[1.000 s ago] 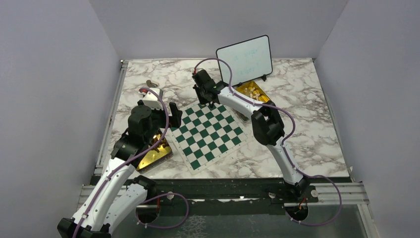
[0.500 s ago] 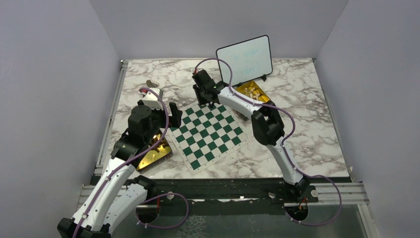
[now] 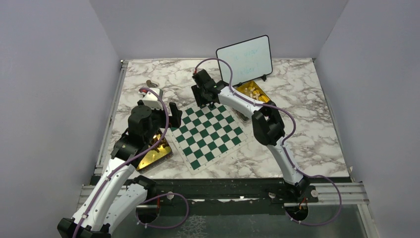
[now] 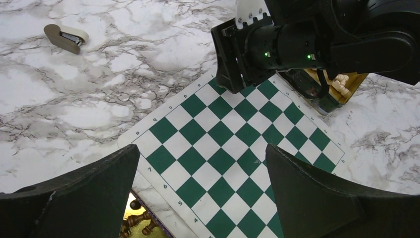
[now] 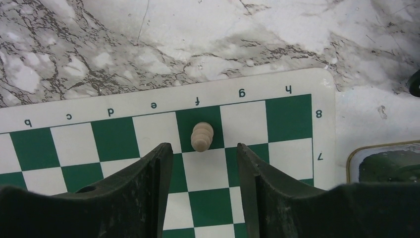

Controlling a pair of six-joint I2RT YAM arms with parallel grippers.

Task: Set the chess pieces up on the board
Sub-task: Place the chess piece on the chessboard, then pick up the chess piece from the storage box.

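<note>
Pale chess piece (image 5: 202,137) stands upright on the board (image 5: 119,141), green f8 square, centre frame, long axis toward the camera. Half-open right hand (image 5: 204,158) flanks it, touching nothing. Wide-open left hand (image 4: 202,153) is empty.

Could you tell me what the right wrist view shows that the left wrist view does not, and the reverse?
Only the right wrist view: a pale chess piece standing on green square f8, between the open fingers of the right gripper and touching neither.
Only the left wrist view: a small stapler-like object on the marble table, a gold tin of pale pieces beyond the board, dark pieces at the bottom edge, and the left gripper wide open.
Both: the green-and-white board and the marble table.
</note>
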